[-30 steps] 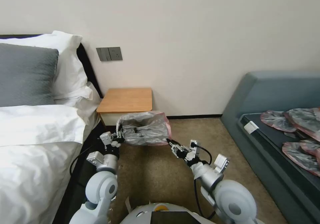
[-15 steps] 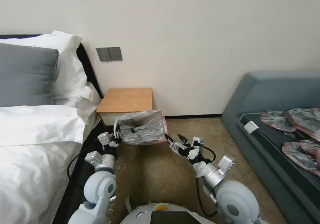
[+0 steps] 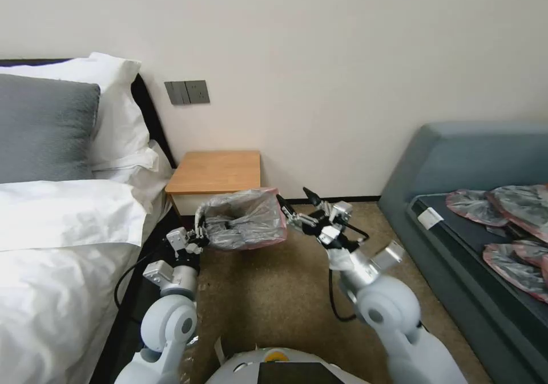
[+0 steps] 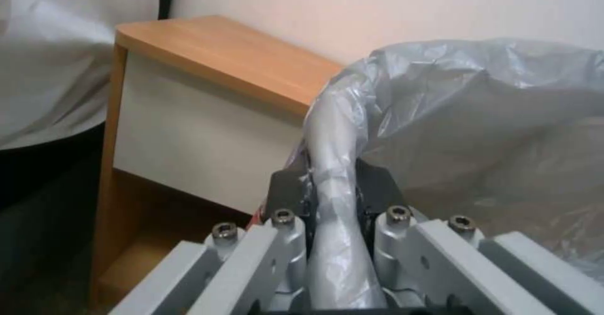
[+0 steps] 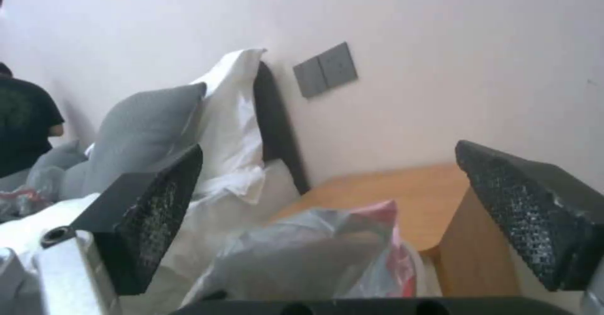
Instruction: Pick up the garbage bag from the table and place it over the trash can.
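The left gripper (image 4: 333,197), clamped on the crinkly grey translucent plastic garbage bag's (image 3: 245,219) edge, could tear it if the spread-fingered right gripper (image 3: 297,207) snags its pinkish rim.

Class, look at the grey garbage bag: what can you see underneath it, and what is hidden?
The garbage bag drapes over something, hiding it completely. Left gripper pinches its edge over a covered rim; right gripper hangs open beside it.

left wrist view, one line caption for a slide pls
Left gripper shut on the garbage bag rim, beside the table.
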`<state>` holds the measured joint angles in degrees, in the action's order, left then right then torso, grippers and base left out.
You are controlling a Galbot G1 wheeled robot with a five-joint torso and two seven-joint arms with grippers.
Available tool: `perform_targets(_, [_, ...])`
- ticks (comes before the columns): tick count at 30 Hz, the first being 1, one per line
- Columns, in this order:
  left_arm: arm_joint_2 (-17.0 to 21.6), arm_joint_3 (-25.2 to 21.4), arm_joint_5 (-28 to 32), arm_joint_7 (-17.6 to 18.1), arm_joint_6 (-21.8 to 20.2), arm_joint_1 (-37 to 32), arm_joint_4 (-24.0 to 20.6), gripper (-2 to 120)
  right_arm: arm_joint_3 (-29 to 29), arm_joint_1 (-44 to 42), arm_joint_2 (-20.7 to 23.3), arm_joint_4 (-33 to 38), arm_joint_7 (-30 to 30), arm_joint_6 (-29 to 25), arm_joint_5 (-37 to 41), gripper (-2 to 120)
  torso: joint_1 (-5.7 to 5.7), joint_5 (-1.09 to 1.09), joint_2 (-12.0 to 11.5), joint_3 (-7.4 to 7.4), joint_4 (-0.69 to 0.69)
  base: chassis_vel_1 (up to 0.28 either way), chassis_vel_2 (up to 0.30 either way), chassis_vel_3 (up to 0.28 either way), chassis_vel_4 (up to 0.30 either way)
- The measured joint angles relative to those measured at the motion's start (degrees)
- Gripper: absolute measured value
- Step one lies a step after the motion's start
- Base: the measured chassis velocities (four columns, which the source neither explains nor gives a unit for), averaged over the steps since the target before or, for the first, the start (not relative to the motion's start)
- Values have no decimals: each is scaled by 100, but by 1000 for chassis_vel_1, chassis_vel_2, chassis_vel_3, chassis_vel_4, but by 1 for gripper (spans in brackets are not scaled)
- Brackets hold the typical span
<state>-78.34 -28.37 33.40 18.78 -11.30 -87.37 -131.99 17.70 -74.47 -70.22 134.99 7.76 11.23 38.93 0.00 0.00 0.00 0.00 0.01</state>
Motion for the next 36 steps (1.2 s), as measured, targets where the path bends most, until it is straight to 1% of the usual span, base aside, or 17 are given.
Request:
perform_targets(6, [-6, 17, 49, -10, 0, 3, -32, 7, -229, 229, -188, -377, -91, -5, -83, 100, 0, -1, 0, 0, -1, 0, 0, 0, 0])
perform_targets(9, [-12, 38, 96, -11, 0, 8, -65, 7, -329, 296, -331, -598, -321, -54, -58, 100, 0, 0, 0, 0, -1, 0, 0, 0, 0])
perform_targets(14, [-9, 62, 122, -12, 0, 9, -85, 7, -369, 343, -494, -771, -513, -83, 62, 100, 0, -1, 0, 0, -1, 0, 0, 0, 0])
perform_targets(19, [-11, 66, 133, -12, 0, 3, -110, 7, -399, 369, -582, -865, -584, -85, 135, 100, 0, -1, 0, 0, -1, 0, 0, 0, 0])
perform_targets(21, [-12, 67, 162, -15, -10, -4, -133, 7, -467, 422, -685, -974, -681, -126, 256, 98, 0, 0, 0, 0, -1, 0, 0, 0, 0])
perform_targets(22, [-18, 67, 181, -16, -13, 8, -133, 7, -503, 447, -726, -1034, -708, -144, 312, 88, 0, -1, 0, 0, -1, 0, 0, 0, 0])
perform_targets(23, [-18, 67, 181, -16, -13, 8, -133, 7, -503, 447, -726, -1034, -708, -144, 312, 88, 0, -1, 0, 0, -1, 0, 0, 0, 0])
perform_targets(24, [-18, 67, 193, -16, -15, 14, -133, 7, -504, 459, -741, -1056, -710, -146, 323, 84, 0, 0, 0, 0, -1, 0, 0, 0, 0])
perform_targets(25, [-18, 66, 204, -17, -17, 21, -133, 7, -504, 471, -755, -1074, -713, -147, 336, 78, 0, 0, 0, 0, -2, 0, 0, 0, 0])
perform_targets(26, [-18, 66, 204, -17, -17, 21, -133, 7, -504, 471, -755, -1074, -713, -147, 336, 78, 0, 0, 0, 0, -2, 0, 0, 0, 0])
perform_targets(29, [-17, 67, 238, -18, -26, 45, -133, 7, -513, 493, -803, -1123, -713, -147, 350, 64, 0, 0, 0, 0, -1, 0, 0, 0, 0])
perform_targets(30, [-17, 67, 238, -18, -26, 45, -133, 7, -513, 493, -803, -1123, -713, -147, 350, 64, 0, 0, 0, 0, -1, 0, 0, 0, 0])
perform_targets(33, [-10, 57, 263, -18, -34, 69, -123, 7, -533, 493, -856, -1163, -712, -146, 350, 51, 0, 0, 0, 0, -1, 0, 0, 0, 0])
perform_targets(34, [-8, 53, 269, -18, -35, 74, -117, 7, -536, 492, -870, -1168, -709, -146, 347, 44, 0, 0, 0, 0, -1, 0, 0, 0, 0])
perform_targets(35, [-8, 53, 269, -18, -35, 74, -117, 7, -536, 492, -870, -1168, -709, -146, 347, 44, 0, 0, 0, 0, -1, 0, 0, 0, 0])
perform_targets(36, [-6, 50, 272, -18, -37, 76, -110, 7, -537, 490, -880, -1169, -704, -146, 345, 41, 0, 0, 0, 0, -1, 0, 0, 0, 0])
